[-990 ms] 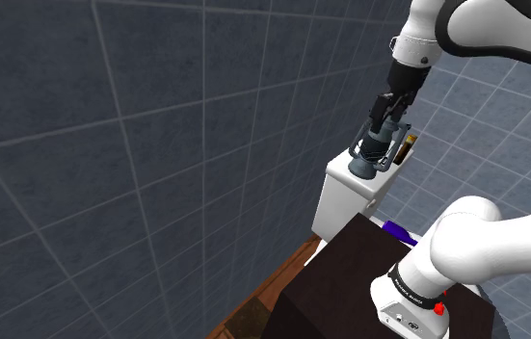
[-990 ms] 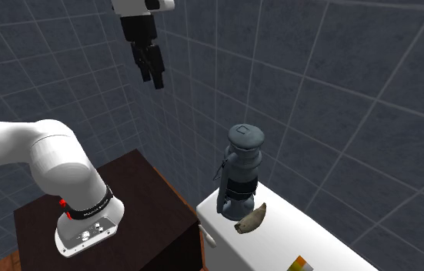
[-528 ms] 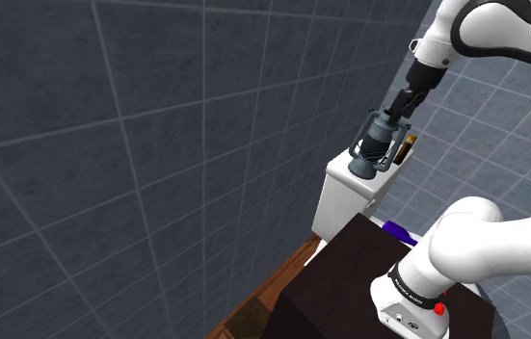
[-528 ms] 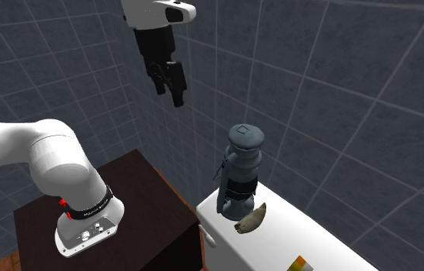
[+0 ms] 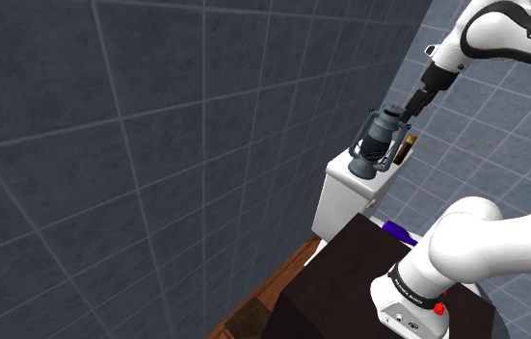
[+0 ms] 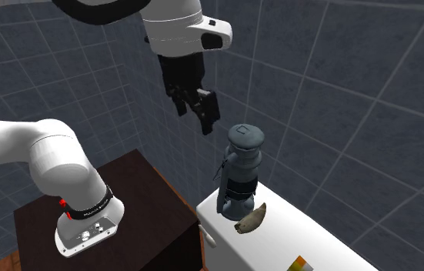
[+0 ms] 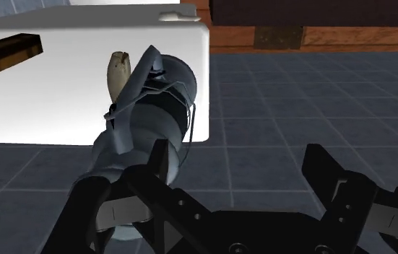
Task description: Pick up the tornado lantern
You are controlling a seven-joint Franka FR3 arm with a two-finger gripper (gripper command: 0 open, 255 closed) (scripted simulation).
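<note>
On the white tank [image 7: 60, 72], the spread hand [image 7: 238, 153] partly hides the lantern [image 7: 150, 108].

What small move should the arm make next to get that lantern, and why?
Probably slide the open claw sideways until it is over the lantern. From the wrist, the lantern lines up with one finger rather than the gap, and the claw hangs beside and above its cap.
</note>
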